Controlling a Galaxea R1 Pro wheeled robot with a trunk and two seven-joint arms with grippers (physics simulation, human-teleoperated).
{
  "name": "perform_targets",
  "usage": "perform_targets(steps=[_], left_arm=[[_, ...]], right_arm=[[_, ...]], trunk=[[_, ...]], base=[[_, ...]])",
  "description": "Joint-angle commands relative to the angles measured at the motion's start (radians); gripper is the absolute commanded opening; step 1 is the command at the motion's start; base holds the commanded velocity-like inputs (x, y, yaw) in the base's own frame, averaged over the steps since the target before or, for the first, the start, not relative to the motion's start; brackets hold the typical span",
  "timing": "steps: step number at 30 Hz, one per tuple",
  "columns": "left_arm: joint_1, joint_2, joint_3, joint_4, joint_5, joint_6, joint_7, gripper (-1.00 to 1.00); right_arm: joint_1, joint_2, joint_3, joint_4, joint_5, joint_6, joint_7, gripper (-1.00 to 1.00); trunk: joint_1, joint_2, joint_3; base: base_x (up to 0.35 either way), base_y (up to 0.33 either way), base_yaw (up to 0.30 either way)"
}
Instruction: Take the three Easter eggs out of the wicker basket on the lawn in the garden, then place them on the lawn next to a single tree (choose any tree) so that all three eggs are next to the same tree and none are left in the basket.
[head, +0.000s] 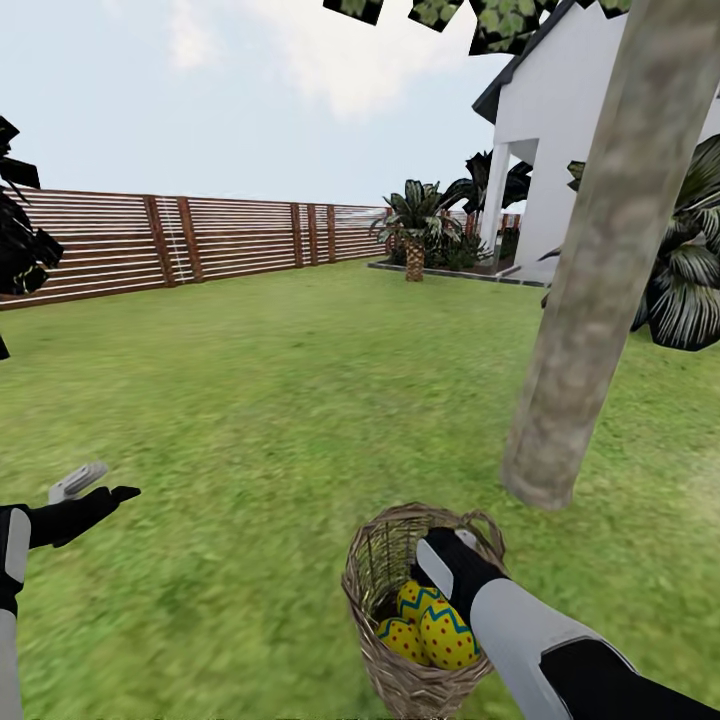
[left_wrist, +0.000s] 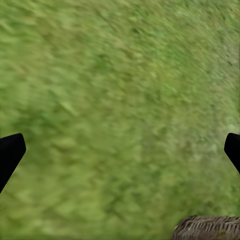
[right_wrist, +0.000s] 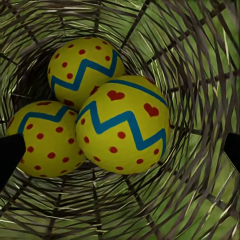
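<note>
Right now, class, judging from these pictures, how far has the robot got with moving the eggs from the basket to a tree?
Done: nothing yet; all three Easter eggs lie in the wicker basket, which stands on the lawn near the tree. In hand: the right gripper reaches into the basket, open, gripping no egg. The left gripper hovers open over grass. Left: lift out each egg and set all three by the trunk.

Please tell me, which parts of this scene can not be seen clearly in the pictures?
- Wicker basket: its base is cut off by the head view's lower edge.
- Right gripper: its fingertips dip behind the rim in the head view.
- Three Easter eggs: the top egg covers parts of the other two, right wrist view.
- Tree: its crown is mostly out of frame.
</note>
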Motion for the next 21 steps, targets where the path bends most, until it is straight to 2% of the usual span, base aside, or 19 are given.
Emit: perform_targets(steps=[1, 12, 14, 21], left_arm=[[-0.001, 0.0, 0.002, -0.001, 0.0, 0.006, -0.004, 1.0], [-0.001, 0.0, 0.002, -0.001, 0.0, 0.006, -0.004, 1.0], [-0.001, 0.0, 0.002, -0.001, 0.0, 0.006, -0.004, 1.0], [-0.001, 0.0, 0.002, -0.001, 0.0, 0.006, -0.005, 1.0]], right_arm=[[-0.001, 0.0, 0.006, -0.001, -0.006, 0.004, -0.008, 1.0], [0.0, 0.0, 0.006, -0.001, 0.0, 0.001, -0.008, 1.0], [0.0, 0.0, 0.006, -0.001, 0.0, 0.0, -0.008, 1.0], [-0.001, 0.0, 0.006, -0.001, 0.0, -0.001, -0.008, 1.0]], trunk=[[0.004, -0.008, -0.004], [0.046, -0.085, -0.039], [0.047, -0.085, -0.046], [0.047, -0.085, -0.046]], base=[[0.0, 0.0, 0.0], [0.0, 0.0, 0.0], [0.0, 0.0, 0.0], [0.0, 0.0, 0.0]])
